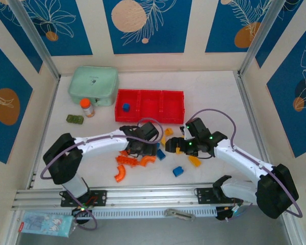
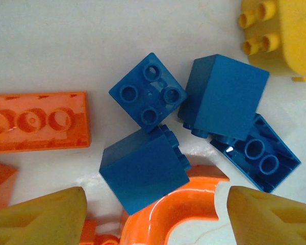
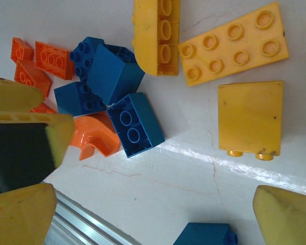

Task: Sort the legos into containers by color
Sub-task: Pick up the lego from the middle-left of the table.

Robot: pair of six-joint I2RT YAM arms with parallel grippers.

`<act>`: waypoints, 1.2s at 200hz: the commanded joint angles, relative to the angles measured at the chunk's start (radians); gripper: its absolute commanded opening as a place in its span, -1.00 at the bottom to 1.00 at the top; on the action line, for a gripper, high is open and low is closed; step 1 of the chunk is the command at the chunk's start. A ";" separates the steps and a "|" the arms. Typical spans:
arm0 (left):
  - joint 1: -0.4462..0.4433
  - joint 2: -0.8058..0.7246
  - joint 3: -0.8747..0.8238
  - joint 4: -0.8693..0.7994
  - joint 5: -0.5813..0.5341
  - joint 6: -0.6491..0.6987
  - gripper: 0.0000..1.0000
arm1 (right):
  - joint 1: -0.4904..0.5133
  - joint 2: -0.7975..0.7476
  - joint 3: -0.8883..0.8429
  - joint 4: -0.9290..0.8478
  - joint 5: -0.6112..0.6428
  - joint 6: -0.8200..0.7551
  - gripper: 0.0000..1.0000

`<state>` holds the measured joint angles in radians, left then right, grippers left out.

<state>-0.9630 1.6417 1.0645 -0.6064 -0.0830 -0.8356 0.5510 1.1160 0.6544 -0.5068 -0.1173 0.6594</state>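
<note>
Hovering spread and empty, the left jaws bracket a tight cluster of blue legos [image 2: 143, 171] on the bench [image 2: 51, 46]. The nearest one lies tipped on its side just ahead of the gap between the fingertips [image 2: 41, 219]. It touches an orange arch [image 2: 186, 201] that sits right in that gap. The right jaws are likewise released and grip nothing, with yellow bricks [image 3: 250, 115] well ahead of them and a stray blue brick [image 3: 204, 236] near their gap.

These bricks should be light, rigid and slick-sided. I would pinch the tipped blue one across two flat opposite walls, clear of the studs, and mind that the closing pads could catch the arch or shove its neighbours.

The left wrist view tells which bricks sit studs-up, tipped or inverted. The top view blurs that but adds the red tray [image 1: 150, 107] well beyond both jaws, with a sorted blue brick [image 1: 126, 107] in its left-hand compartment.
</note>
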 commanded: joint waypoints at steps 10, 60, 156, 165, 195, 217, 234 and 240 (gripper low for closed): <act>-0.016 0.061 0.004 0.011 -0.018 -0.063 0.49 | -0.017 -0.027 -0.014 0.014 -0.039 -0.001 0.98; -0.019 0.116 0.030 0.008 -0.055 -0.060 0.41 | -0.036 -0.036 -0.024 0.027 -0.053 -0.006 0.98; -0.019 0.152 0.061 0.016 -0.099 -0.060 0.12 | -0.043 -0.038 -0.031 0.036 -0.064 -0.010 0.98; -0.019 0.150 0.063 0.011 -0.104 -0.060 0.10 | -0.045 -0.038 -0.030 0.036 -0.065 -0.012 0.98; -0.018 0.128 0.058 -0.002 -0.113 -0.057 0.00 | -0.045 -0.039 -0.019 0.029 -0.072 -0.025 0.98; -0.018 0.089 0.041 0.005 -0.118 -0.052 -0.06 | -0.043 -0.041 -0.003 0.018 -0.080 -0.039 0.98; -0.017 0.050 0.027 0.001 -0.128 -0.051 -0.09 | -0.040 -0.044 0.015 0.005 -0.087 -0.045 0.98; -0.017 0.035 0.022 -0.001 -0.131 -0.049 -0.10 | -0.039 -0.045 0.023 0.000 -0.089 -0.046 0.98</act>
<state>-0.9722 1.7576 1.1038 -0.5842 -0.1783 -0.8856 0.5117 1.0939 0.6395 -0.4805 -0.1677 0.6392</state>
